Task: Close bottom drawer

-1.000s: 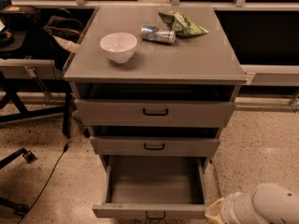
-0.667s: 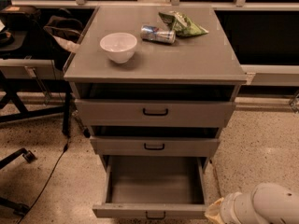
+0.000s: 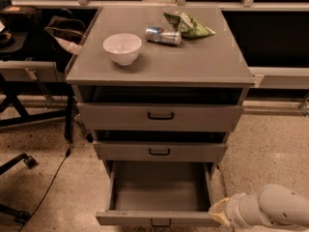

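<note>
The bottom drawer (image 3: 159,218) of the grey cabinet is pulled far out, its empty inside showing, its small black handle (image 3: 161,223) at the frame's lower edge. The middle drawer (image 3: 159,151) and top drawer (image 3: 160,116) stick out a little. My arm (image 3: 268,210) enters at the lower right, beside the drawer's right front corner. The gripper itself is in view at that corner.
On the cabinet top (image 3: 203,62) stand a white bowl (image 3: 122,48), a lying can (image 3: 163,35) and a green chip bag (image 3: 188,25). A chair and bags (image 3: 29,47) stand at the left, with a cable (image 3: 53,178) on the speckled floor.
</note>
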Robot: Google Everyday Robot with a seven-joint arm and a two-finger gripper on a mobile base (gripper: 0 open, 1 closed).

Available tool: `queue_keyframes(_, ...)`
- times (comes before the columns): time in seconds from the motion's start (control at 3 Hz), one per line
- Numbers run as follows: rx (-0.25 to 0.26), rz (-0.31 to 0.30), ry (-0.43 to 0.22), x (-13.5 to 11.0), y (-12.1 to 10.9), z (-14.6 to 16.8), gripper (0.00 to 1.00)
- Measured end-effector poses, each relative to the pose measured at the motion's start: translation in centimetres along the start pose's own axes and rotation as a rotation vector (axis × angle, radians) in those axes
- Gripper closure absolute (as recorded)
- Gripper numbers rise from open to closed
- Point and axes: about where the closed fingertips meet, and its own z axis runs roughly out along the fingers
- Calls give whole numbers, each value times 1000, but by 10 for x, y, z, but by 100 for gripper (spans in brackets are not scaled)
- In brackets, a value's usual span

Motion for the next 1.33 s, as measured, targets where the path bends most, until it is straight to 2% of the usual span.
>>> queue_keyframes(0.67,74,251,-48,32,-38,62,100)
queue_keyframes(1.0,90,374,-38,58,-43,89,100)
queue_keyframes(1.33,90,374,-38,58,-43,89,100)
